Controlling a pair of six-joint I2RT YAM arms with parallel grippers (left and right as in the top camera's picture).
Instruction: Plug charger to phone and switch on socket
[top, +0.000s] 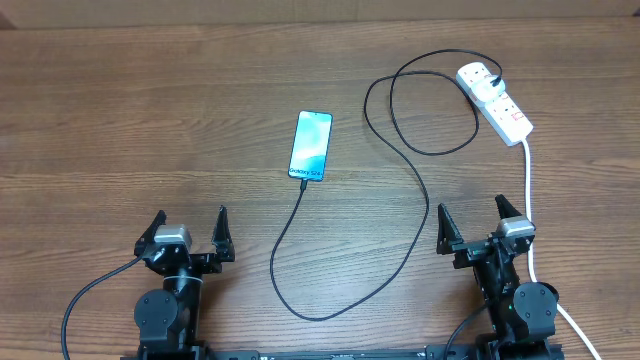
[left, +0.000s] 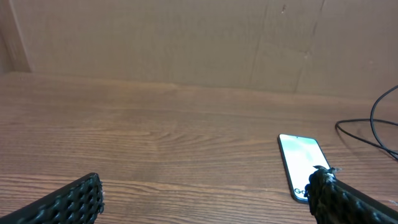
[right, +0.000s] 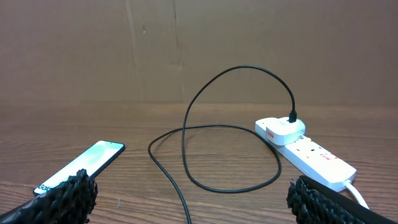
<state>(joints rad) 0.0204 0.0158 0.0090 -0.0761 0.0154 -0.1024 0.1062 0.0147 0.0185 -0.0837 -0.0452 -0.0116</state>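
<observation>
Your right fingers (top: 444, 224) and left fingers (top: 222, 226) both stood wide and empty. Straight ahead of the right ones, well across the tabletop (top: 120, 120), lay the socket (top: 497, 102), its long axis slanting away leftward. The phone (top: 311, 146) sat between the arms, the charger (right: 242, 67) tip meeting its near edge.

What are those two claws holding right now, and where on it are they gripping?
Nothing. The left gripper and right gripper are both open and empty, well apart from the phone, charger and socket.
</observation>
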